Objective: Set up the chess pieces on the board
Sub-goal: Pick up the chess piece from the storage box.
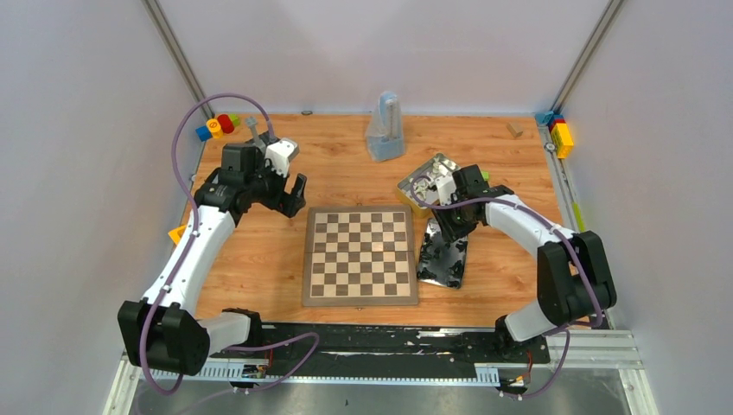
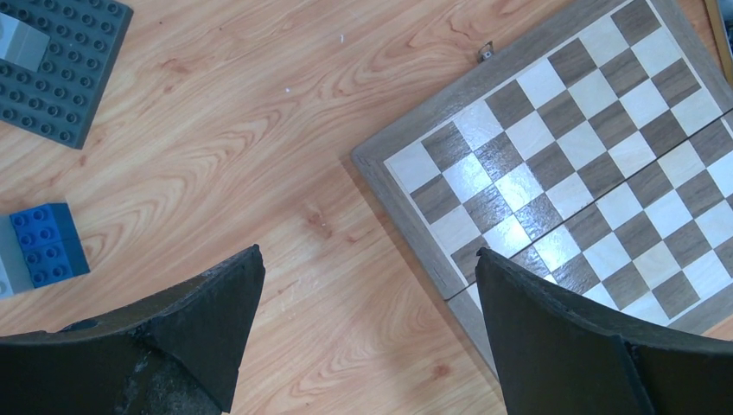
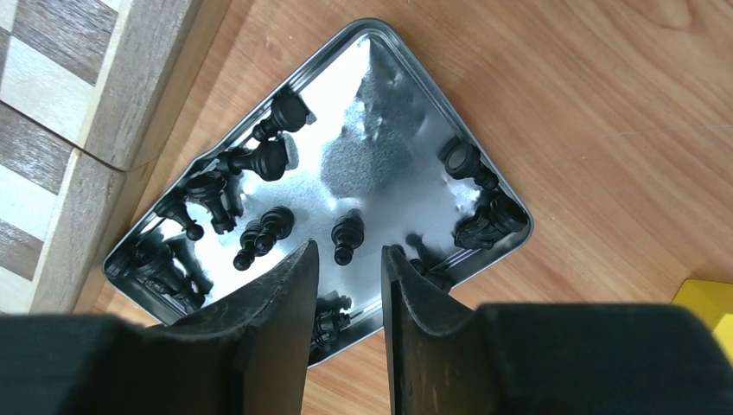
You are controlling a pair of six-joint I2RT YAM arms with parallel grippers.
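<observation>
Far to the left of the board (image 1: 360,256), beyond its far left corner, we see a cluster of coloured blocks (image 1: 216,125) at the table's edge. In the left wrist view, a dark grey studded plate (image 2: 60,78) and a blue block (image 2: 47,246) lie on the wood, well apart from the board's left side.

The left gripper (image 1: 292,195) hangs over the bare wood just off the board's far left corner. Its jaws are spread wide, with nothing between them. In its own camera the gripper (image 2: 367,259) straddles the board's border (image 2: 596,164).

Past the board's far edge stands a pale, translucent wrapped thing (image 1: 385,130).

Just beside the board's right edge lies a shiny metal tin (image 1: 449,268). The black pieces (image 3: 270,160) lie in it, most tipped on their sides, crowded along the wall nearest the board (image 3: 52,104) and in the opposite corner of the tin (image 3: 380,147).

The right gripper (image 3: 348,251) reaches down into this tin. Its jaws are drawn close with only a narrow gap between them. One black pawn (image 3: 346,233) lies right at that gap, and we cannot tell whether the pads press on it.

A second tin (image 1: 430,175) sits off the board's far right corner. More coloured blocks (image 1: 560,134) lie far to its right.
</observation>
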